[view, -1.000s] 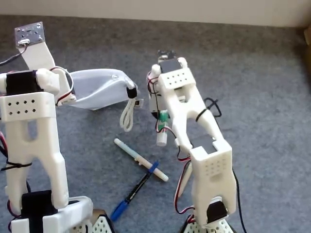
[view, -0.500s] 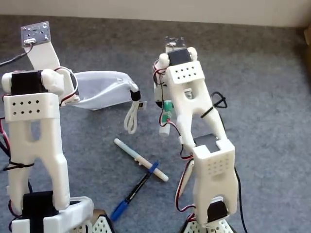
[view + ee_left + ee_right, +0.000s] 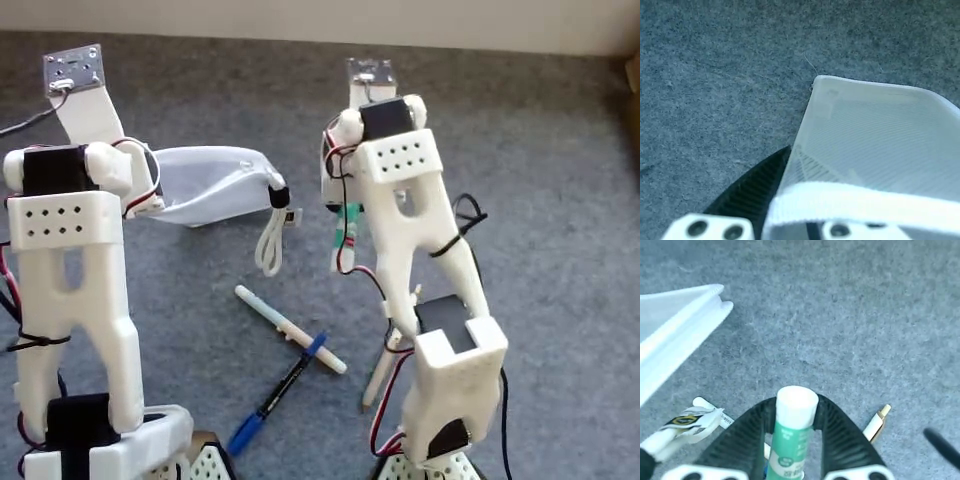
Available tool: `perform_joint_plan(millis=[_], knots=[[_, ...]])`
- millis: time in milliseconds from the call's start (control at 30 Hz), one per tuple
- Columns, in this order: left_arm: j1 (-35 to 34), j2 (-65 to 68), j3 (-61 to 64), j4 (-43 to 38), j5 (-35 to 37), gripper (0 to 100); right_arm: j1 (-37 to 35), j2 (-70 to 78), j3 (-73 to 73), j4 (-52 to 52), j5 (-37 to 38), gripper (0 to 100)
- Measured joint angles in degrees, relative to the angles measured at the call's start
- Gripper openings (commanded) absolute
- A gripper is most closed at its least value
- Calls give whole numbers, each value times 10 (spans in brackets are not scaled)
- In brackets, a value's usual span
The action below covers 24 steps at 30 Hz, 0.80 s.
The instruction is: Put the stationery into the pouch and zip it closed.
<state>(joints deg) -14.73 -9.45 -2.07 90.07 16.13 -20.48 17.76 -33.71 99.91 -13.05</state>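
Grey carpet [image 3: 540,150]; left hand [image 3: 785,170] tight on pouch [image 3: 880,135] edge, right hand [image 3: 796,402] tight on glue stick [image 3: 790,440] near it.

Carpet [image 3: 230,90] lies open past the pouch [image 3: 210,185]; crossed pens [image 3: 305,347] clutter the near middle.

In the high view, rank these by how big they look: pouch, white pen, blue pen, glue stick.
1. pouch
2. white pen and blue pen, which look about alike
3. glue stick, smallest, though partly hidden

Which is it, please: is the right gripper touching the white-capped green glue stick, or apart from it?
Touching: in the right wrist view the right gripper pinches the glue stick between its black fingers.
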Motion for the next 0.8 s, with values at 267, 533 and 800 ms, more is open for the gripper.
perform_joint_plan(millis=[267,533,800], knots=[[16,-1,10,-1,-1,6,-1,-25,6,1,0,5],[17,-1,10,-1,-1,6,-2,-97,63,1,0,5],[17,-1,10,-1,-1,6,-28,-171,110,2,0,5]])
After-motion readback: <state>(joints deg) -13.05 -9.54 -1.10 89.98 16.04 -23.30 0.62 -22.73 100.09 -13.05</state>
